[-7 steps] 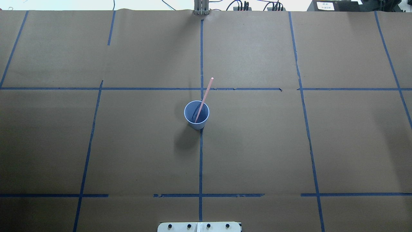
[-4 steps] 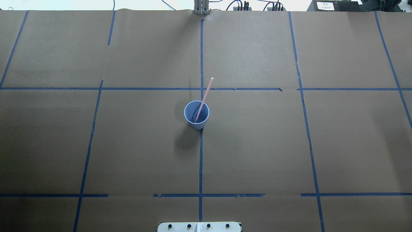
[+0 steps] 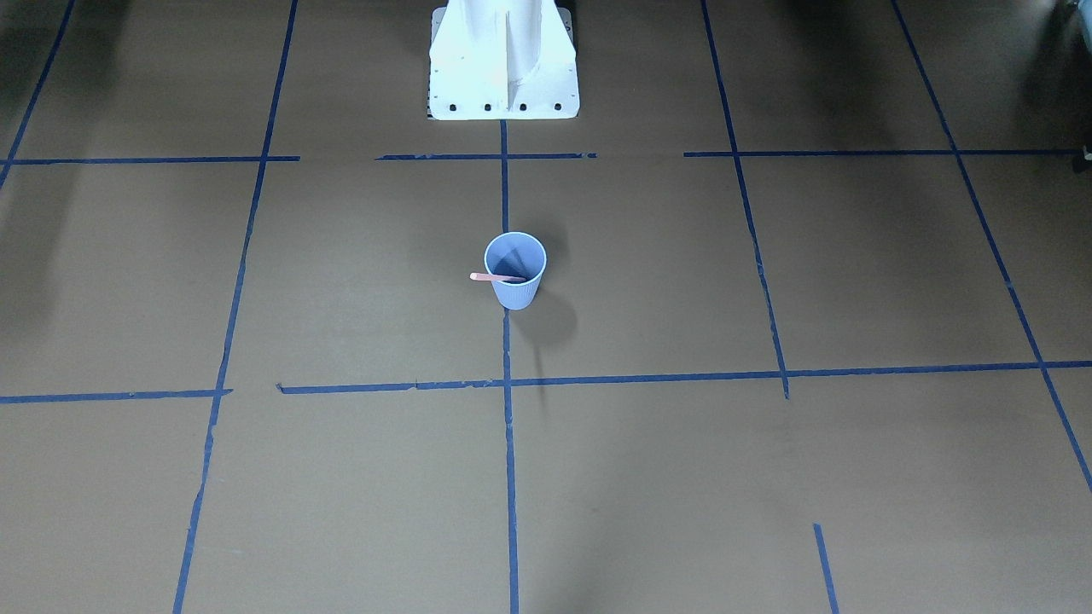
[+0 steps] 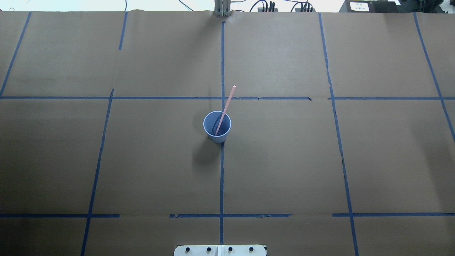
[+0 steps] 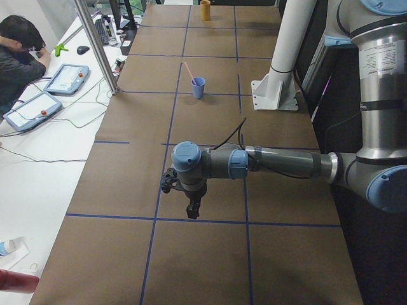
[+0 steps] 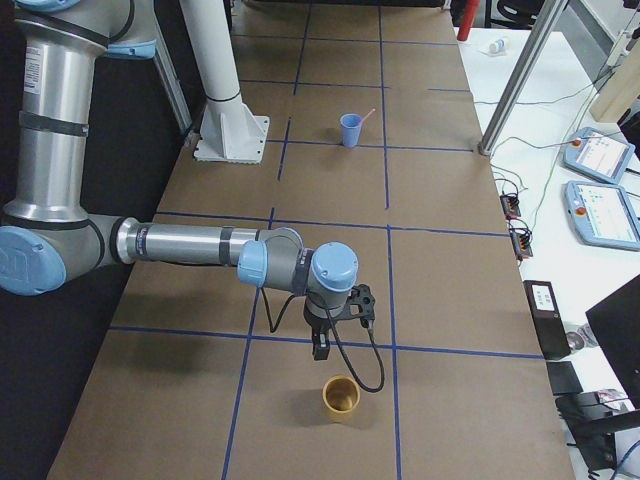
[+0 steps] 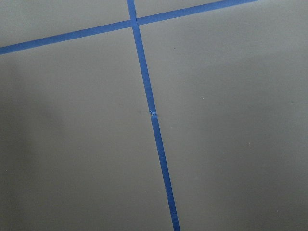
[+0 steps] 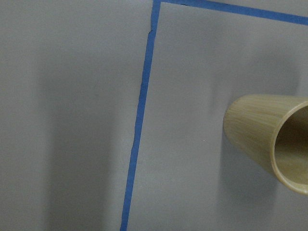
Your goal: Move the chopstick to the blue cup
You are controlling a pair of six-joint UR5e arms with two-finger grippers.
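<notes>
Mid-table: chopstick (image 4: pixel 225 106) in blue cup (image 4: pixel 218 138) | side-views only: left fingers (image 5: pixel 192 209), right fingers (image 6: pixel 320 346), state unclear

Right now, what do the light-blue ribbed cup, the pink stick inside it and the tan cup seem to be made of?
Light-blue ribbed cup: probably matte paper or thin plastic; fine ribs on its wall.
Pale pink chopstick: smooth, evenly coloured, likely plastic or painted wood.
Tan cylindrical cup: looks bamboo or wood, with streaky grain.

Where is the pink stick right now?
In the overhead view the chopstick stands leaning inside the blue cup, which sits on the centre tape line; its top pokes out past the rim toward the view's top.
</notes>
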